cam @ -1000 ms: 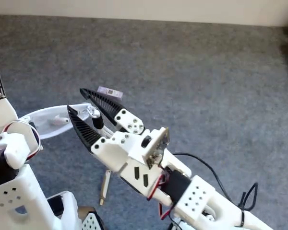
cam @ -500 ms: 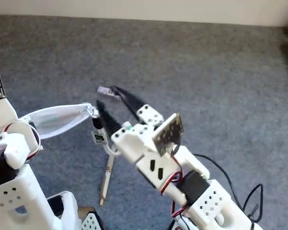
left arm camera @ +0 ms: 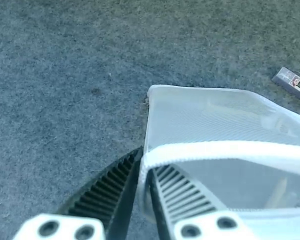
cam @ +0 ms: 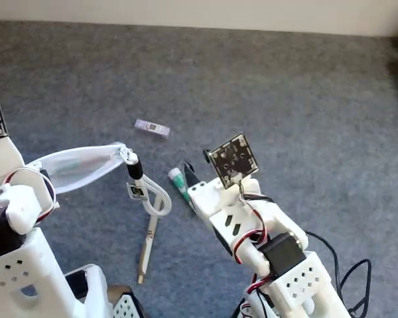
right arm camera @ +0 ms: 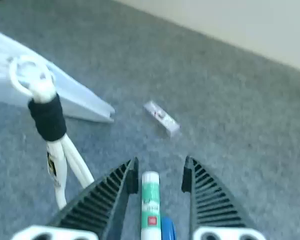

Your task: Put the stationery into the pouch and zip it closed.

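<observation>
Right gripper (right arm camera: 160, 166) hangs released over the glue stick (right arm camera: 150, 200). Its two ribbed fingers are spread wide enough to leave a strip of carpet (right arm camera: 240, 100) showing on either side of the tube, so it grasps nothing and, as far as its wrist view shows, touches nothing. To make this pick well, I judge it should close squarely across the tube's middle and keep the stick centred so it cannot roll or pivot out. It should then carry the stick to the pouch end first, along the pouch's length, since the mouth looks narrow. The stick lies near the pouch's zip end, just past the zip pull (cam: 136, 175), whose cord and tag trail onto the carpet away from the pouch (cam: 76, 165). That cord should stay out of the closing fingers. A wooden stick (cam: 146, 246) lies by the cord's loop, farther from the pouch. Left gripper (left arm camera: 146, 167) is clenched on the pouch's rim at the end opposite the zip pull. Beyond the pouch's zip end, apart from it, lies a small labelled block (cam: 151, 128), not yet packed.
</observation>
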Robot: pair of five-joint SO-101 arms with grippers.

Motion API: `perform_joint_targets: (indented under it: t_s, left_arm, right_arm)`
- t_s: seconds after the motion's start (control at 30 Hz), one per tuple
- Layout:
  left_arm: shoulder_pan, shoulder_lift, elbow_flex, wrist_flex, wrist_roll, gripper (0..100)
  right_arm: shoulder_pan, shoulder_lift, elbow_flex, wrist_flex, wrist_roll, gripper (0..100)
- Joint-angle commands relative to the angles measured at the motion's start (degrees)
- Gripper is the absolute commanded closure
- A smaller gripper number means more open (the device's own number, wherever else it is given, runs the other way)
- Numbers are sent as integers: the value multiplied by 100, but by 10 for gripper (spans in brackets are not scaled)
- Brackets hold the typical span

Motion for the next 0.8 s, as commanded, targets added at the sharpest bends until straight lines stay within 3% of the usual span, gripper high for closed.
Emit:
perform_joint_targets:
  t_s: [0.0, 0.47, 0.77]
  left_arm:
    - [40, 66, -22, -35, -62, 992]
    - [-295, 66, -22, -35, -62, 990]
    - [-295, 66, -22, -35, -62, 990]
  right_arm:
    - [101, -110, -119, 470, -9, 858]
    - [505, 2334, -1059, 1464, 0, 858]
    - [488, 3890, -1349, 1270, 396, 860]
